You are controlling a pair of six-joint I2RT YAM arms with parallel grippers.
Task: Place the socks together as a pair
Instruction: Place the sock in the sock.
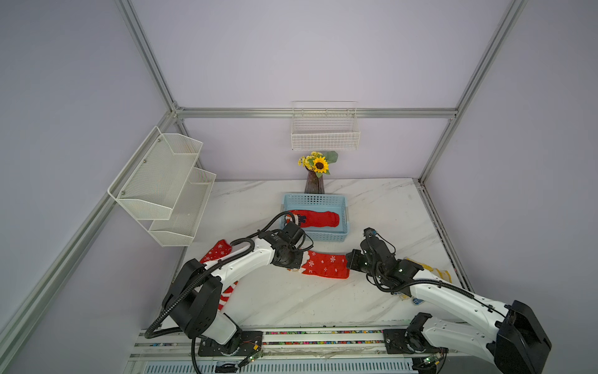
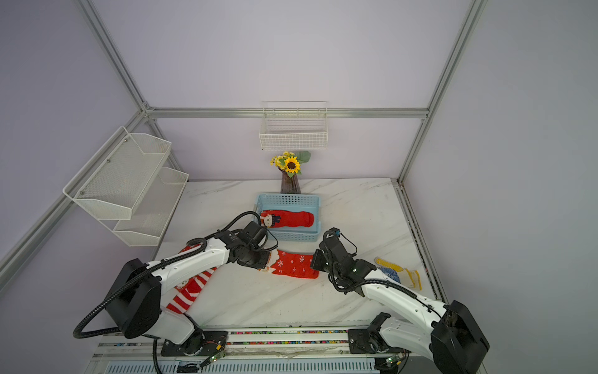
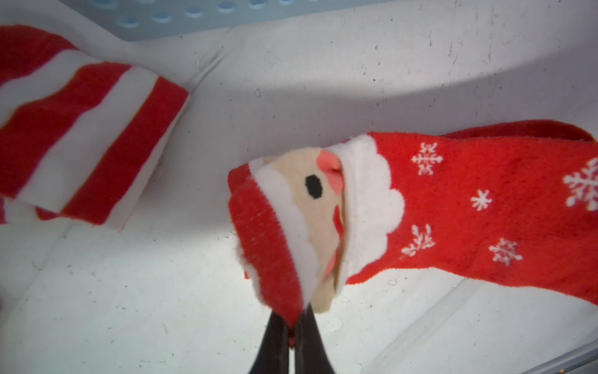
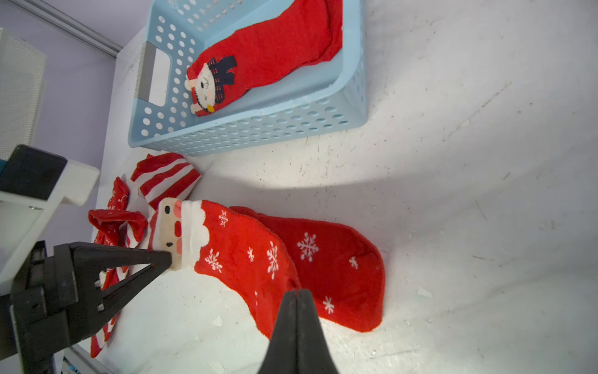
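Right wrist view: shows the Santa sock [image 4: 246, 255] stretched flat on the tabletop [image 4: 453, 194], just on the robot's side of the blue basket [image 4: 259, 136]. Runs its long axis side to side between the two arms in both top views, cuff with the Santa face toward the left arm, toe toward the right arm. Overlaps a second snowflake sock [image 4: 339, 259] lying beneath it, offset but on roughly the same line.

Reaches in low with the left end effector [image 3: 293, 323], forearm passing above the striped sock [image 2: 191, 288], black fingers clamped together on the red cuff edge. Meets the toe end with the right end effector [image 4: 297, 293], wrist bent downward, tips pinched together on the edge of the fabric.

Looks fluffy and bright red, scattered with white snowflakes; white scalloped beard, beige face, black eyes, pink cheeks.

Holds a snowman sock [image 1: 318, 218] inside the basket, lengthwise along it, figure end toward the left arm.
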